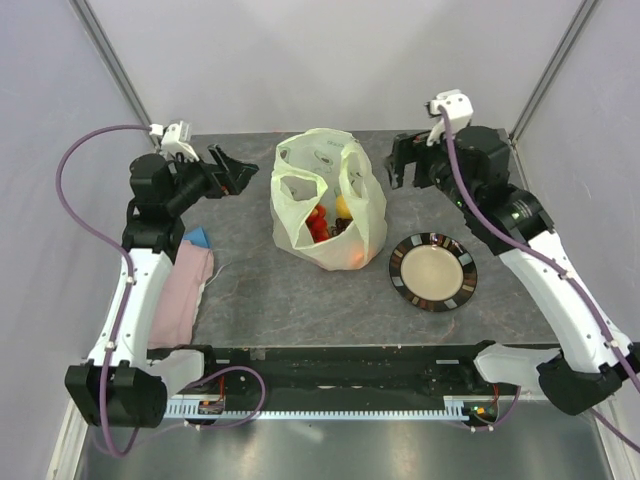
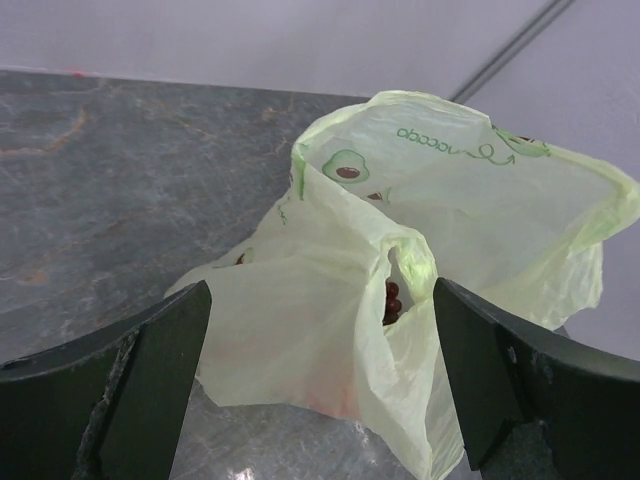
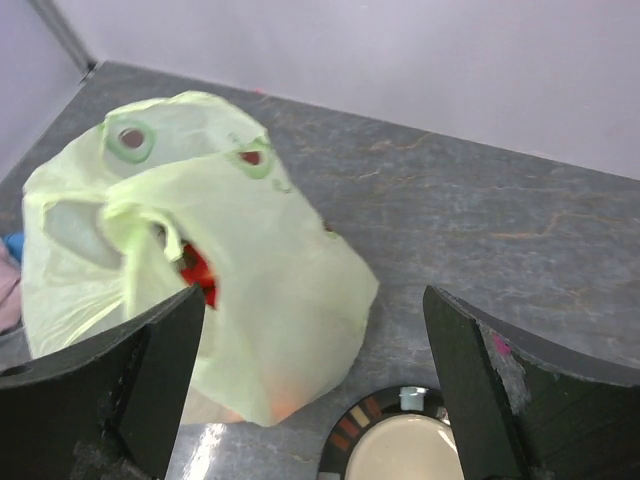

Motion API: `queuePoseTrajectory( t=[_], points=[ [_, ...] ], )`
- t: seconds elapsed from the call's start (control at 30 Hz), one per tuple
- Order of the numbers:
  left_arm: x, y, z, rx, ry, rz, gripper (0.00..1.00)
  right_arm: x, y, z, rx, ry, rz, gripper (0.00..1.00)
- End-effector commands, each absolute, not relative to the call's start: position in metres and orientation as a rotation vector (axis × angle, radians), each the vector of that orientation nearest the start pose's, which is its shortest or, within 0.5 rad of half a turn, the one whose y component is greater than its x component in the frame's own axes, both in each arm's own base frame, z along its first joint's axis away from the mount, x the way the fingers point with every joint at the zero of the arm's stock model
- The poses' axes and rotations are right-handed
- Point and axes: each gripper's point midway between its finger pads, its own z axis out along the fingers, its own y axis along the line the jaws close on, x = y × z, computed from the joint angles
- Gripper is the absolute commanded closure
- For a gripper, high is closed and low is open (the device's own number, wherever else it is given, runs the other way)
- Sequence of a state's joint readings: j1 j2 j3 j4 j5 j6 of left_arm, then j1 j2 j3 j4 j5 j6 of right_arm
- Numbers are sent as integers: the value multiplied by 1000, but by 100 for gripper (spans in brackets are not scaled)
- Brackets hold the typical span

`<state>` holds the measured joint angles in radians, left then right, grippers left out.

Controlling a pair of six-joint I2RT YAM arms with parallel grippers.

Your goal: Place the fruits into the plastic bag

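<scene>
The pale yellow-green plastic bag [image 1: 328, 200] stands in the middle of the table with its mouth open and its handles up. Inside it I see fruits [image 1: 330, 222]: red, yellow and dark ones. In the left wrist view the bag [image 2: 400, 270] fills the gap ahead and dark grapes [image 2: 391, 300] show through a handle hole. In the right wrist view the bag [image 3: 200, 260] shows a red fruit [image 3: 200, 270] inside. My left gripper [image 1: 232, 170] hangs open left of the bag, holding nothing. My right gripper [image 1: 403, 160] is open to the bag's right, apart from it.
A dark-rimmed beige plate [image 1: 433, 271] with nothing on it lies right of the bag, also seen as the plate [image 3: 400, 450] under the right gripper. A pink cloth [image 1: 180, 290] and a blue thing [image 1: 198, 238] lie by the left arm.
</scene>
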<state>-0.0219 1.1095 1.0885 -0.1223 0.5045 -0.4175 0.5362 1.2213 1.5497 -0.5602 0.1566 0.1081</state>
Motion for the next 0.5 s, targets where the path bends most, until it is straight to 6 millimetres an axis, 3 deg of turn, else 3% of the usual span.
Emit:
queuePoseTrajectory(
  t=[0.0, 0.1, 0.23, 0.37, 0.4, 0.47],
  points=[
    [351, -83, 342, -3, 1724, -612, 1, 340, 124, 414, -93, 1759, 289, 2],
    [342, -79, 345, 24, 1713, -567, 1, 348, 89, 408, 41, 1766, 260, 2],
    [330, -82, 343, 75, 1713, -563, 1, 358, 45, 376, 218, 1796, 195, 2],
    [322, -79, 338, 78, 1712, -535, 1, 352, 26, 353, 302, 1791, 158, 2],
    [322, -77, 335, 71, 1720, -521, 1, 350, 23, 340, 314, 1809, 139, 2],
    [321, -75, 332, 79, 1726, -502, 1, 346, 21, 338, 320, 1791, 138, 2]
  ],
)
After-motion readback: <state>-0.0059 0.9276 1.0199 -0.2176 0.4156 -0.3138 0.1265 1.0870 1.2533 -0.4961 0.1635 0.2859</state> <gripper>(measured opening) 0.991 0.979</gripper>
